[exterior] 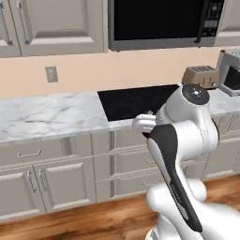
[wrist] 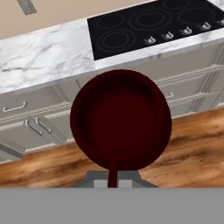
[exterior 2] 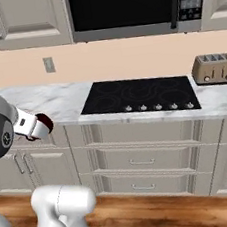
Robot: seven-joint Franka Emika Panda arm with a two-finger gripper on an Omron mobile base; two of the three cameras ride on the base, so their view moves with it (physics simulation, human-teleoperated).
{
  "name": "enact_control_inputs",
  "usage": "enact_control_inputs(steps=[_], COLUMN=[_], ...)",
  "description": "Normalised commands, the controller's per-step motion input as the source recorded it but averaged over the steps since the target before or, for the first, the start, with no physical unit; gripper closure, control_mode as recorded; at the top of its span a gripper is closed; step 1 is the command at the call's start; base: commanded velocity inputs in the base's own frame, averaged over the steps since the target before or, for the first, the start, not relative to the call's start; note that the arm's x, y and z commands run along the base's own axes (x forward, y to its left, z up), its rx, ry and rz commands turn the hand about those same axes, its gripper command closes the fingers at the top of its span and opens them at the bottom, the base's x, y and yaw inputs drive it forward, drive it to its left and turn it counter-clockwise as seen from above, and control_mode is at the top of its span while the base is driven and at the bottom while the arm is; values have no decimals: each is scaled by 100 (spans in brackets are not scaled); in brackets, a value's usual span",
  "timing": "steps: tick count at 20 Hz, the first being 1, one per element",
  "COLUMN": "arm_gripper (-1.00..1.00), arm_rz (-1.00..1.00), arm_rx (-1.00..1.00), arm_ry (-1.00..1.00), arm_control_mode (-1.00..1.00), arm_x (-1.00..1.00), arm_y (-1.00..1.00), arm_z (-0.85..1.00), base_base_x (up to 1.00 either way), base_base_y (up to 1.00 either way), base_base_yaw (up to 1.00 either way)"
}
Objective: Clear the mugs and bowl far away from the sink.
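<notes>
Dark red pan (wrist: 120, 120) sits directly in front of the end effector (wrist: 113, 183), its open mouth facing back along the approach line so the hollow inside is seen; a thin dark red strip, probably rim or handle, runs down between the fingers, which are pinched narrow on it. So the pan is held, carried in the air off the bench. In the right base view the same pan (exterior 2: 44, 123) shows as a dark red patch at the tip of the white wrist, out in front of the cabinet fronts and about level with the bench edge, left of the cooktop. Beyond and below the pan: wooden floor (wrist: 192, 144), then drawer and cabinet fronts (wrist: 30, 127), then the marble bench (wrist: 43, 57), then the black cooktop (wrist: 148, 26) with its knob row along the near edge, then the wall. Judgement: the set-down turns on carrying the pan forward and up over the bench lip; the marble stretch left of the cooktop offers open room, cooktop edge is the boundary to the right. Toaster (exterior 2: 214, 69) stands well apart on the far right. Sink and the other pieces cannot be placed from here.
</notes>
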Motion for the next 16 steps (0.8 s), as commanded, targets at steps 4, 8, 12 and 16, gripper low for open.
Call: enact_control_inputs(steps=[4, 8, 12, 16], arm_gripper=[100, 100, 100, 100], arm_rz=[0, 0, 0, 0], arm_rx=[0, 0, 0, 0], arm_ry=[0, 0, 0, 0], arm_control_mode=[100, 100, 100, 100], arm_x=[0, 0, 0, 0], arm_y=[0, 0, 0, 0], arm_z=[0, 0, 0, 0], base_base_x=[64, 64, 77, 51], base_base_y=[13, 0, 0, 18], base_base_yaw=[31, 4, 0, 0])
